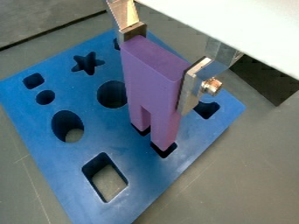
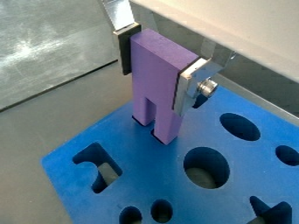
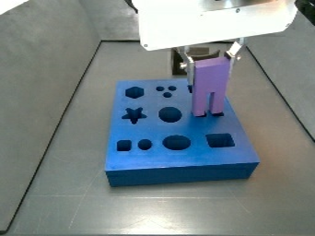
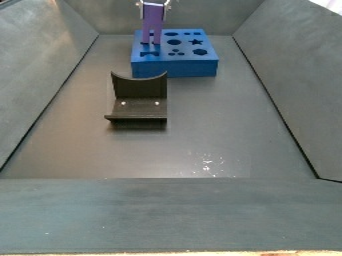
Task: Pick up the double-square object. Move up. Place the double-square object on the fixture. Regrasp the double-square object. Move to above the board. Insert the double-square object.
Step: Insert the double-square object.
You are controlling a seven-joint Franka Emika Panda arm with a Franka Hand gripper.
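The end effector [image 1: 163, 54] hangs over the board [image 1: 65, 166], its silver fingers [image 1: 195, 73] clamped on the upper part of the block [image 1: 155, 83]. We see the block upright between them, its two lower legs reaching down into a cut-out near the board's edge. The fixture [image 4: 136, 100] sits well apart on the table [image 4: 201, 150].

No text, label, brand, number or sign can be read on anything here — not on the board [image 3: 147, 157], the double-square object [image 1: 158, 92] or the fixture [image 4: 136, 103]. The gripper [image 1: 163, 54], closed on the object above the board, shows bare silver fingers [image 1: 197, 74] — no markings.
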